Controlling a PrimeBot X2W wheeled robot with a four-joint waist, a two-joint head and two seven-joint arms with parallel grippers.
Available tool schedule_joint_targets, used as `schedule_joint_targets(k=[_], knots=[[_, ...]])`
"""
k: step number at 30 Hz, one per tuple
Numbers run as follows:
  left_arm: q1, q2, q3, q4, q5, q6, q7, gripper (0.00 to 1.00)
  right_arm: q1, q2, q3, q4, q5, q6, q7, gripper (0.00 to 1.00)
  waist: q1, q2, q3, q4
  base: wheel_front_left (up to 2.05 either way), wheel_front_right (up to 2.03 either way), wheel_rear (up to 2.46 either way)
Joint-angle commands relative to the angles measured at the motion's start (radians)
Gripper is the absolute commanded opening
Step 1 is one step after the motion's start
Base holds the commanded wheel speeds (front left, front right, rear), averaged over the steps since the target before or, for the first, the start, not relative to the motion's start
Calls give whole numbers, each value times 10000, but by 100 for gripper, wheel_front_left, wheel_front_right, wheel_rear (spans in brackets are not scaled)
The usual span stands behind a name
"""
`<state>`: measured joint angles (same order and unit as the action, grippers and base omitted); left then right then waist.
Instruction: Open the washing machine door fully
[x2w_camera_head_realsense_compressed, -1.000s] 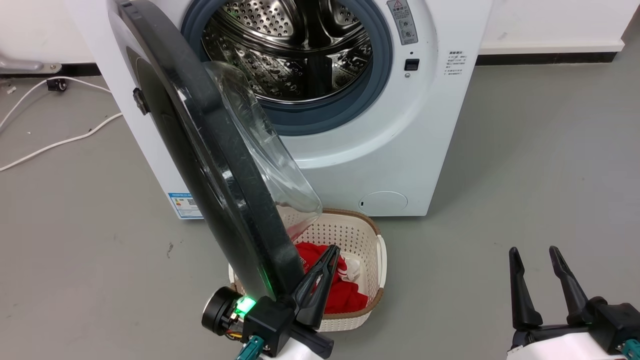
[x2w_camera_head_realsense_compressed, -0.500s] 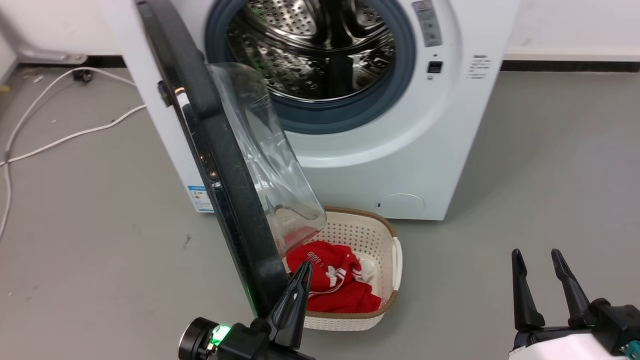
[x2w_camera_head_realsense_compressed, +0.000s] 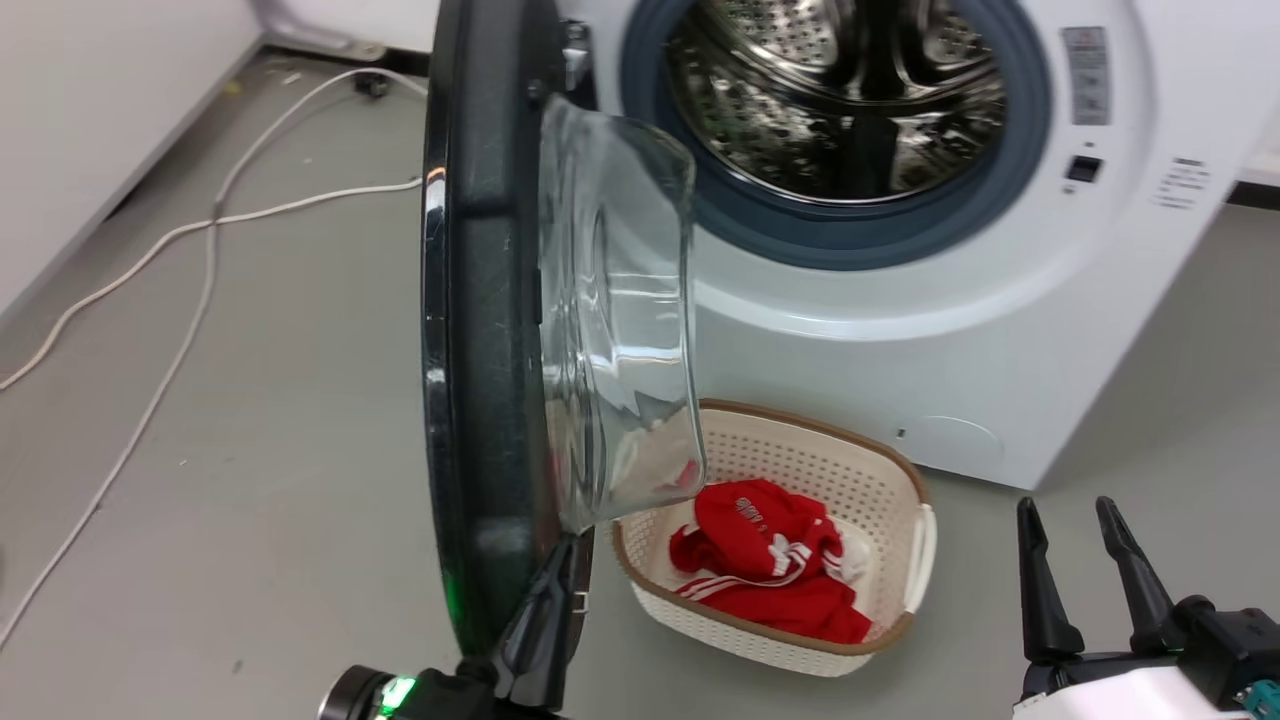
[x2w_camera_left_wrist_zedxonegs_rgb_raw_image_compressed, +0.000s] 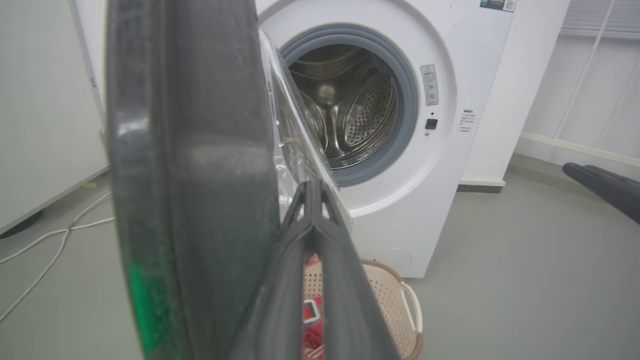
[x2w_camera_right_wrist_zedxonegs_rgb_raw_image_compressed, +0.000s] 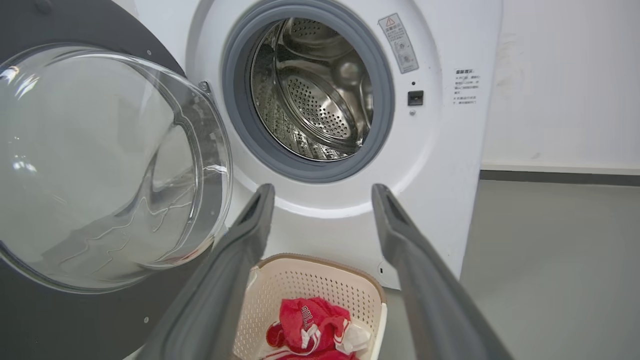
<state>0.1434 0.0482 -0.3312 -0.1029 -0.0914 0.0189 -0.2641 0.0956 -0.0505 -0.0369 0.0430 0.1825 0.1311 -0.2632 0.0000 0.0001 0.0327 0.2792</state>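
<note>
Door (x2w_camera_head_realsense_compressed: 478, 330) stood edge-on, well off drum (x2w_camera_head_realsense_compressed: 850, 90). Left gripper (x2w_camera_left_wrist_zedxonegs_rgb_raw_image_compressed: 312, 192) fingertips together, against door's inner rim. Right gripper (x2w_camera_head_realsense_compressed: 1065, 508) fingers spread, holding nothing.

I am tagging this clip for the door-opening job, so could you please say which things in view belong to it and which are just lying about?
Belong to the job: washing machine door, standing partly open; left gripper, shut, beside the door's inner rim.
Lying about: laundry basket; red garment inside it; white cable on the floor; right gripper, open, holding nothing.
</note>
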Motion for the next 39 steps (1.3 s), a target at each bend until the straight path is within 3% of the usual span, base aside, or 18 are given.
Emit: schedule_joint_targets(k=[1, 8, 14, 15, 26, 39], knots=[[140, 41, 240, -34, 10, 144, -4, 0, -112, 8, 11, 26, -14, -6, -18, 100, 0, -1, 77, 542, 0, 0, 0], [311, 47, 1238, -160, 33, 441, -5, 0, -218, 8, 89, 125, 1, -6, -18, 100, 0, -1, 111, 929, 0, 0, 0], [10, 338, 2351, 71, 37, 496, -3, 0, -313, 8, 231, 235, -6, -6, -18, 100, 0, -1, 164, 770, 0, 0, 0], [-201, 482, 3080, 262, -92, 544, -7, 0, -341, 9, 261, 304, -12, -6, -18, 100, 0, -1, 187, 551, 0, 0, 0], [-1637, 1709, 5634, 2049, -487, 86, 0, 0, -596, 10, 200, 231, -79, -6, -18, 100, 0, -1, 746, -214, 0, 0, 0], [-3268, 3041, 7503, 4031, -604, -65, -6, 0, -1005, 10, 145, 83, -243, -6, -18, 100, 0, -1, 1593, -853, 0, 0, 0]])
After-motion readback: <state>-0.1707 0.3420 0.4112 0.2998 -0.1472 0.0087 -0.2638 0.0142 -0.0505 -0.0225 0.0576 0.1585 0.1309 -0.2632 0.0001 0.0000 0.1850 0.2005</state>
